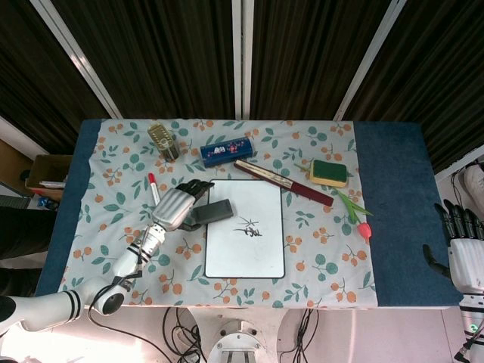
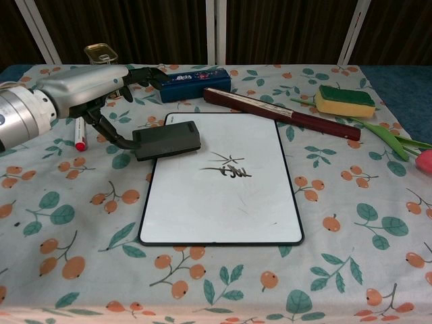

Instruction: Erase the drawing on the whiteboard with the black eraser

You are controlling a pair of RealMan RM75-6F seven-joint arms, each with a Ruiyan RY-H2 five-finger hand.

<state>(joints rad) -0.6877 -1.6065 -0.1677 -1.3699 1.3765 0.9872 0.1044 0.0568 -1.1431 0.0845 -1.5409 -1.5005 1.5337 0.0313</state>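
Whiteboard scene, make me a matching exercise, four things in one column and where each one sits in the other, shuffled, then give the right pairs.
Things:
1. black eraser
2. ink drawing
3. yellow-green sponge
4. red-capped marker

Places:
A. on the cloth left of the whiteboard, partly behind the left hand
B. near the middle of the whiteboard
C. over the whiteboard's upper left corner, at the left hand's fingertips
D. far right side of the cloth, beyond the long dark red stick

Pairs: 1-C, 2-B, 3-D, 4-A

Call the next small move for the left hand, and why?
Probably move the open hand further over the black eraser to grasp it. The left hand is still open beside it at the whiteboard's upper-left corner, and the ink is unwiped, apart from the eraser.
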